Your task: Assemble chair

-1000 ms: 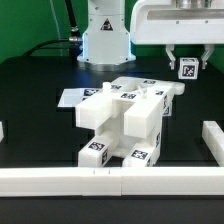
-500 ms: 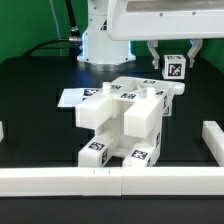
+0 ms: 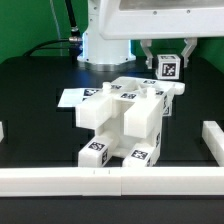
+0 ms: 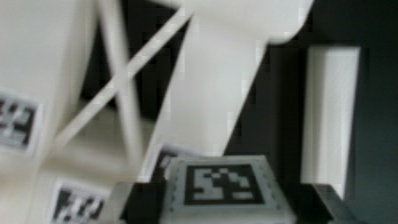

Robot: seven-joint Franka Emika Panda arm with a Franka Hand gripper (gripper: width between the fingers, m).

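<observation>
Aloft, a small tagged cube [image 3: 167, 68] is clamped between the fingers of the gripper [image 3: 168, 60], held apart from the part-built chair [image 3: 125, 118], toward the exterior view's right. Open black table [image 3: 35, 130] is bounded by white rails [image 3: 60, 181].

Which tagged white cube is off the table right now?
The small white plastic cube held in the gripper, high at the exterior view's right. The two tagged blocks at the chair's front rest on the black table.
</observation>
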